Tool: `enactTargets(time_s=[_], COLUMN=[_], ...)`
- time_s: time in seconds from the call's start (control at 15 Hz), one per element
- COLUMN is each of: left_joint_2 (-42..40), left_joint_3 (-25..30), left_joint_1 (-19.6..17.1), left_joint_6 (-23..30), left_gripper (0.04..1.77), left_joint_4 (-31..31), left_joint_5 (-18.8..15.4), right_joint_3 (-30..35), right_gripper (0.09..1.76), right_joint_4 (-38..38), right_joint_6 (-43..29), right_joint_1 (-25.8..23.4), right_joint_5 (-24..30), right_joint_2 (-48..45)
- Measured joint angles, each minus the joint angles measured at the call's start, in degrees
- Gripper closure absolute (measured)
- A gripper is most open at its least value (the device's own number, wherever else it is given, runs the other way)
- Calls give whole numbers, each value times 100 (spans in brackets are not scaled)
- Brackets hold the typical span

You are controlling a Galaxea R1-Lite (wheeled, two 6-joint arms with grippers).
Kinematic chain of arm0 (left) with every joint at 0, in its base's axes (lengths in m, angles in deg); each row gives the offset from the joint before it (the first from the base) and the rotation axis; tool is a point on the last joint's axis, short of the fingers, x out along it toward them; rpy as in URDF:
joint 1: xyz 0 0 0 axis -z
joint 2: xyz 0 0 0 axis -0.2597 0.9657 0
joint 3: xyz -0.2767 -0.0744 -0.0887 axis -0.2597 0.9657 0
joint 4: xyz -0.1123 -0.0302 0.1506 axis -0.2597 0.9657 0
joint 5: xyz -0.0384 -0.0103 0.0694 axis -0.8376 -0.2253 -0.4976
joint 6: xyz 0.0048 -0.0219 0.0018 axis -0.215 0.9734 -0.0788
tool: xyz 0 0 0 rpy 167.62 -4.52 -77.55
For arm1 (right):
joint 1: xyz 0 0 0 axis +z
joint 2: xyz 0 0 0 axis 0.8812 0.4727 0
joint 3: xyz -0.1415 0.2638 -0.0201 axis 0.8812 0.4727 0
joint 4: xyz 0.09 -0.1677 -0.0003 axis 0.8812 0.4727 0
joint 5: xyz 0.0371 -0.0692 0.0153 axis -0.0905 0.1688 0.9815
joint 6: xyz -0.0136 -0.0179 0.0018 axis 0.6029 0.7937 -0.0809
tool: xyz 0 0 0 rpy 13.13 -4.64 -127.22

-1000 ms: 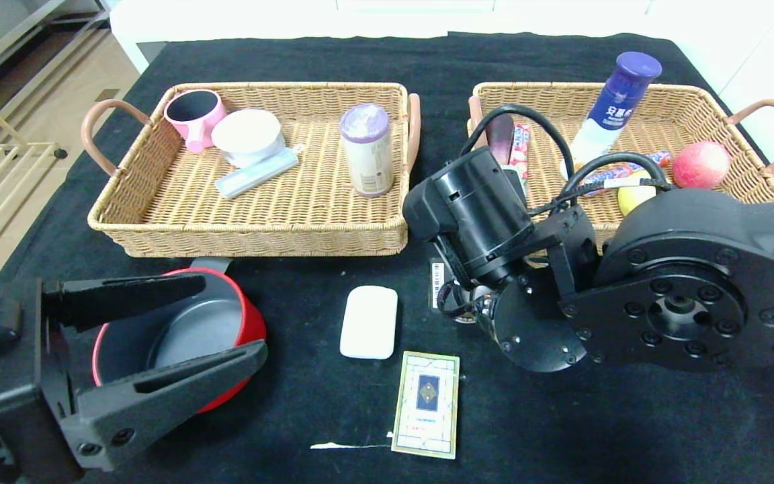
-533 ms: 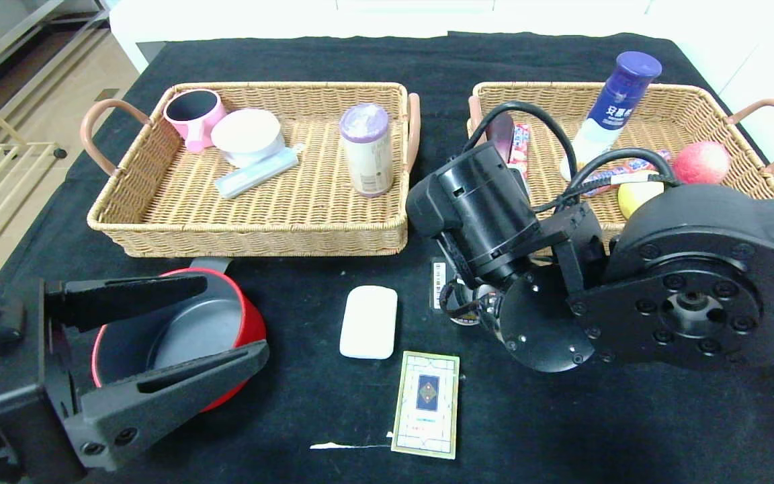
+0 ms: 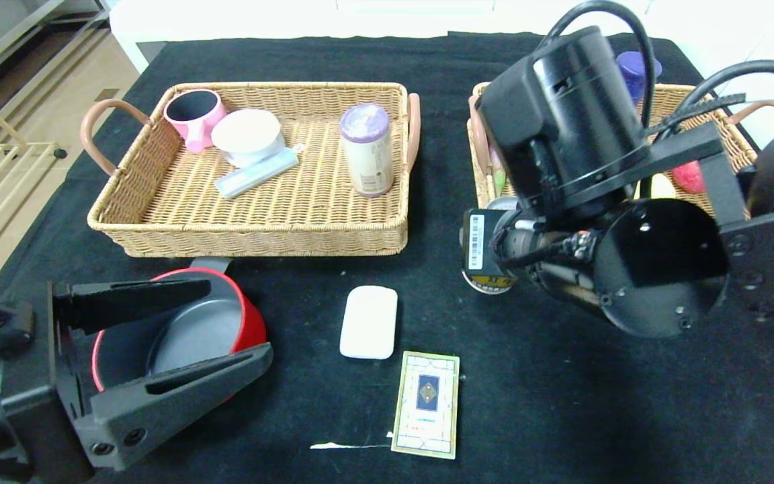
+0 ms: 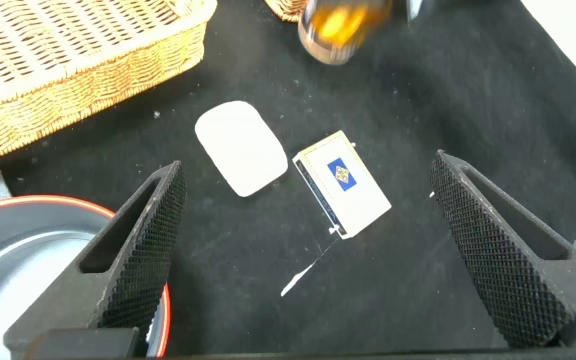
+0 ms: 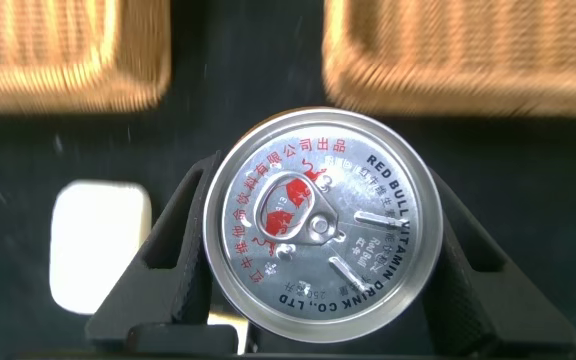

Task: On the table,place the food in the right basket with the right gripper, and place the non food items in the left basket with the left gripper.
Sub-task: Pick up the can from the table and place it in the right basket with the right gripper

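right arm (image 3: 602,202) hides most of right basket (image 3: 729,128); bottle (image 3: 637,67) shows cap only; gold can (image 4: 336,28) blurred beside basket corner.

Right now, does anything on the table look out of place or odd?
Little stands out. A thin white scrap lies loose on the table beside the cream card box, like litter. The drink can is off the cloth, gripped in the right claw.
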Motion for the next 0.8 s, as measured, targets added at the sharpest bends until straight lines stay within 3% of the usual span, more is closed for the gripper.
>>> enactTargets(time_s=[0.8], left_joint_2=[9], left_joint_3=[22], left_joint_1=[1], left_joint_6=[-51], left_gripper=[5], left_joint_4=[2], left_joint_5=[-11], right_joint_3=[-684], right_gripper=[67], right_joint_4=[-96], right_joint_6=[507], right_joint_1=[-780], right_joint_5=[4], right_joint_2=[-171])
